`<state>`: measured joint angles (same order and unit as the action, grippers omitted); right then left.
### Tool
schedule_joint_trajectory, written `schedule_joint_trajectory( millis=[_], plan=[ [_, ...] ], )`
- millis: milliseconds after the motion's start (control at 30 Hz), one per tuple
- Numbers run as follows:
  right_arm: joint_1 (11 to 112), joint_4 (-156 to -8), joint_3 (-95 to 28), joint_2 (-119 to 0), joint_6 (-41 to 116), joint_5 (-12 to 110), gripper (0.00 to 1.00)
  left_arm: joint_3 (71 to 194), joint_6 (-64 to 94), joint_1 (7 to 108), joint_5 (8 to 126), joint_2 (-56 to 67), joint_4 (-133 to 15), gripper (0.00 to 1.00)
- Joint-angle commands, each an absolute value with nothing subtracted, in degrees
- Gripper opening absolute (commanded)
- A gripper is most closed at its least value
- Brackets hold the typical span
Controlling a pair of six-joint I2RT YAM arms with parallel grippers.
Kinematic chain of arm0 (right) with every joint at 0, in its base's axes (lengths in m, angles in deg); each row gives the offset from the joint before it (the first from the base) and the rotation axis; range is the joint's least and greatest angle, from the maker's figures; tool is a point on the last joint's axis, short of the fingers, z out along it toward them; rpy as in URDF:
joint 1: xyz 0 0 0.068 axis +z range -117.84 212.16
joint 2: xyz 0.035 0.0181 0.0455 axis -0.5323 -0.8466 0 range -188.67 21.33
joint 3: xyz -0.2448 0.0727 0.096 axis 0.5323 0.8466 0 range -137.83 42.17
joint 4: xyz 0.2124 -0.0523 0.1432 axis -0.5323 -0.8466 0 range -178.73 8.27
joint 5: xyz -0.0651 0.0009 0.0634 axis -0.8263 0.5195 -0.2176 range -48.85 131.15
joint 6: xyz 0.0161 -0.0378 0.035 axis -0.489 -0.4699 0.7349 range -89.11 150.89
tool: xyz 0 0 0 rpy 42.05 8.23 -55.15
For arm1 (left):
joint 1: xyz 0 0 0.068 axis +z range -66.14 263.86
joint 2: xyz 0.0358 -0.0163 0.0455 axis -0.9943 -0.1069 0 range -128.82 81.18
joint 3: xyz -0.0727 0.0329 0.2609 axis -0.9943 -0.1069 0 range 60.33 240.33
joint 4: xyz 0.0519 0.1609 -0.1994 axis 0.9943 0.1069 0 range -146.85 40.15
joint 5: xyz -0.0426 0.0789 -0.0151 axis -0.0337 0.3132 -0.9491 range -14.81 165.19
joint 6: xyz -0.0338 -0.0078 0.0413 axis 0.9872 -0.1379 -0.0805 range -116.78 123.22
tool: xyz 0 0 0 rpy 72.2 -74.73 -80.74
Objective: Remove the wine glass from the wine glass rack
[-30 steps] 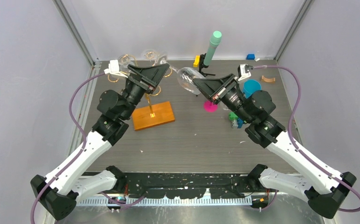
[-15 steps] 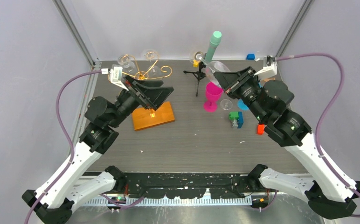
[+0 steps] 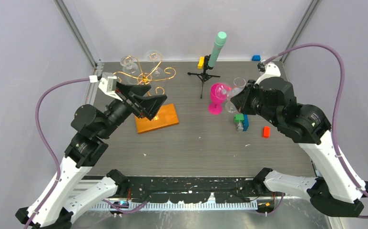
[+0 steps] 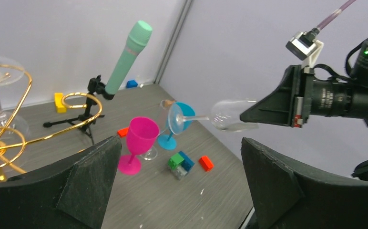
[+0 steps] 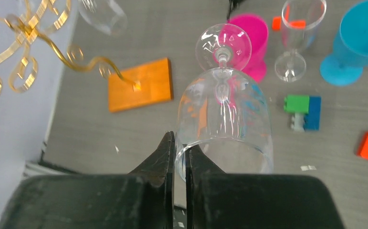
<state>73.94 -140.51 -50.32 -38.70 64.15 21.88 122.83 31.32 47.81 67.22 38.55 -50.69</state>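
Near the pink goblet (image 4: pixel 141 136), wine glass (image 4: pixel 227 114) has arrived.

a pink goblet (image 3: pixel 216 93) is standing near a black tripod (image 3: pixel 202 76) carrying a mint-green cylinder (image 3: pixel 217 47); a green-blue block (image 3: pixel 240 120) and red block (image 3: pixel 266 131) are lying nearby.

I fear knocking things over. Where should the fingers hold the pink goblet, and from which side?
Probably the thin stem of the pink goblet, below the cup, coming level from the near side. It stands upright; the small clear glass is close on its right and the black tripod behind-left.
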Motion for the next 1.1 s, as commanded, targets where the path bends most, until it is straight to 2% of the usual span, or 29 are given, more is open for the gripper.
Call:
schedule_joint_trajectory(
  millis=[0, 267, 433, 600, 1067],
  plan=[
    [73.8, -149.9, -52.3, -39.9, 62.1, 27.4, 0.0, 123.3, 27.1, 47.7, 69.1, 38.6, -47.1, 1.0],
    [70.8, -150.7, -42.4, -45.1, 63.2, 29.8, 0.0, 119.7, 23.6, 47.7, 72.5, 40.5, -48.0, 1.0],
    [59.1, -143.9, -35.8, -49.5, 61.2, 41.2, 0.0, 119.8, 22.4, 47.7, 74.6, 40.3, -45.7, 1.0],
    [52.9, -139.1, -33.3, -54.4, 59.2, 47.8, 0.0, 118.6, 22.2, 47.7, 76.5, 40.8, -45.1, 1.0],
    [42.3, -141.8, -34.0, -59.4, 58.8, 39.6, 0.0, 118.3, 19.3, 47.7, 78.0, 41.4, -43.3, 1.0]
  ],
)
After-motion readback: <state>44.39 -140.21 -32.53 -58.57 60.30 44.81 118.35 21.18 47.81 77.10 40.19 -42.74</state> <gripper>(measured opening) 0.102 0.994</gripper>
